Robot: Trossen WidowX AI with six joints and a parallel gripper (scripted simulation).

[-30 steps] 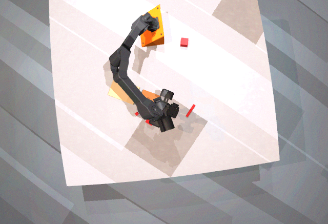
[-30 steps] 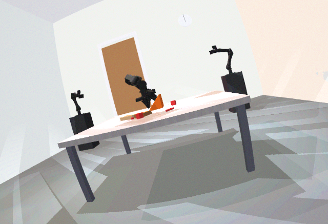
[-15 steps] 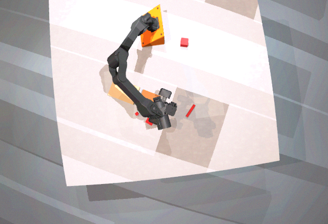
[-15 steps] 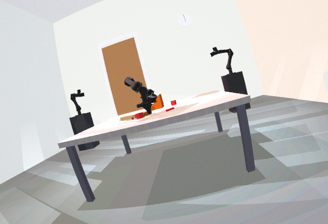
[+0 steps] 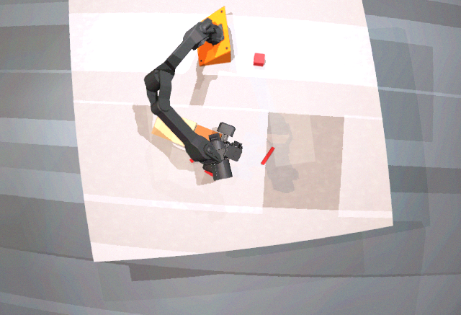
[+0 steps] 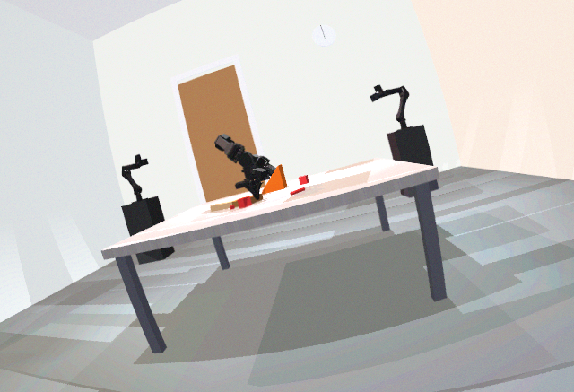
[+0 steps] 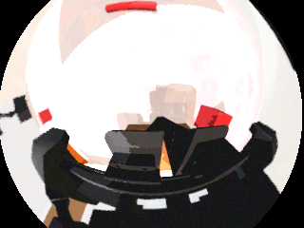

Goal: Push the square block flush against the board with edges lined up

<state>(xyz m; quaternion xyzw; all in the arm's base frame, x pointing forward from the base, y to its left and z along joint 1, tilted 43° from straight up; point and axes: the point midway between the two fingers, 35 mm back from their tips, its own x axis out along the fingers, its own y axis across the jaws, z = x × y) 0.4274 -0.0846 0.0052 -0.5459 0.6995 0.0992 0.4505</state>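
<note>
A pale yellow wooden piece [image 5: 174, 127] [image 6: 220, 206] and an orange-brown wooden piece [image 5: 205, 131] [image 7: 135, 126] lie flat, one beside the other at their facing ends. A thin dark line shows between them; I cannot tell whether they touch. The arm hides much of the orange-brown piece, so I cannot tell which one is the square block. My gripper [image 6: 256, 197] [image 7: 160, 119] is shut and empty. It points down at the right end of the orange-brown piece in the exterior view; contact cannot be told. The arm hides the fingertips in the top view.
A red cube [image 5: 208, 173] [image 6: 244, 202] [image 7: 208, 115] and a small red piece [image 5: 191, 161] [image 6: 231, 206] lie close by. A red bar [image 5: 267, 156] [image 6: 297, 191] [image 7: 131, 7] lies to the right. Another red cube [image 5: 258, 59] [image 6: 303, 178] [image 7: 45, 116] sits near the orange arm mount [image 5: 226, 43] [image 6: 278, 181].
</note>
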